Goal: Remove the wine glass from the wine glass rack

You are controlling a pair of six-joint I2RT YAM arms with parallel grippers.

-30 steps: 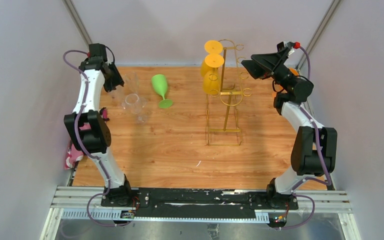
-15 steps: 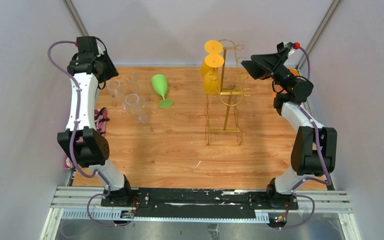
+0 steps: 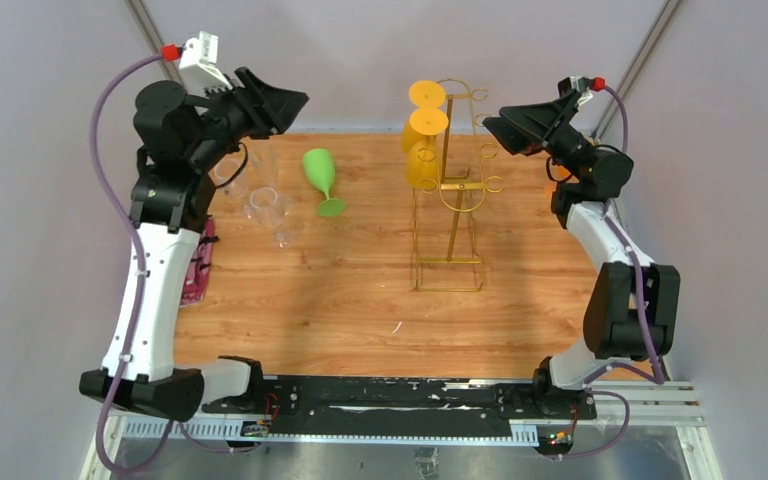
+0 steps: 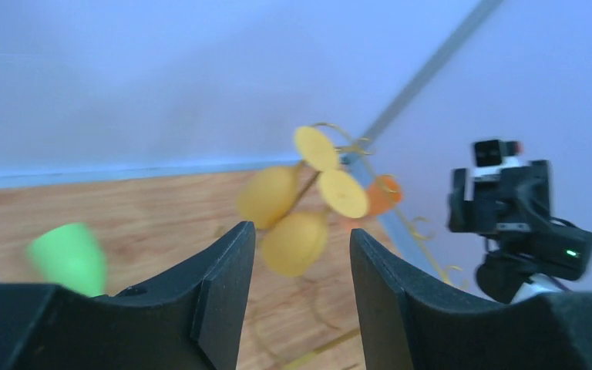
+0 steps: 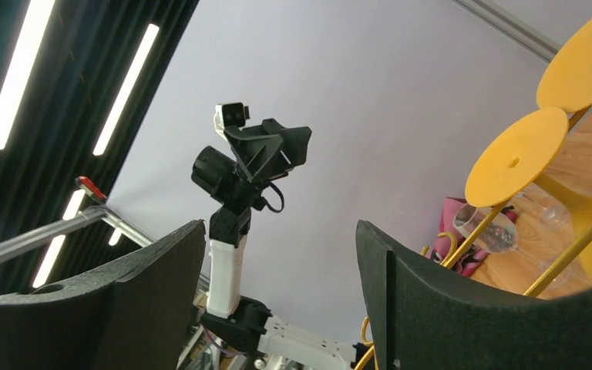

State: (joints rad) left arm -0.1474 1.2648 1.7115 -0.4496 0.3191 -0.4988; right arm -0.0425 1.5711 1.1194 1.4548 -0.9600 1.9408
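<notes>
Moved: my left hand [image 3: 285, 103] has risen from beside the clear glasses [image 3: 265, 203] and now points across at the rack [image 3: 457, 186]; my right hand [image 3: 495, 133] has barely shifted.
Left hand: fingers partly open, nothing between them, well apart from the rack.
Right hand: wide and also empty, just beside the rack's upper right hooks, not touching as far as I can see.
Wine glass: yellow wine glasses [image 3: 422, 165] hang upside down on the rack's left side, feet up.
Worktop [image 3: 340, 300]: a green glass [image 3: 320, 172] sits off the rack, near the clear ones.
Done: I judge only the approach.
Left: close on a yellow stem, slide it off its hook, set it down.
</notes>
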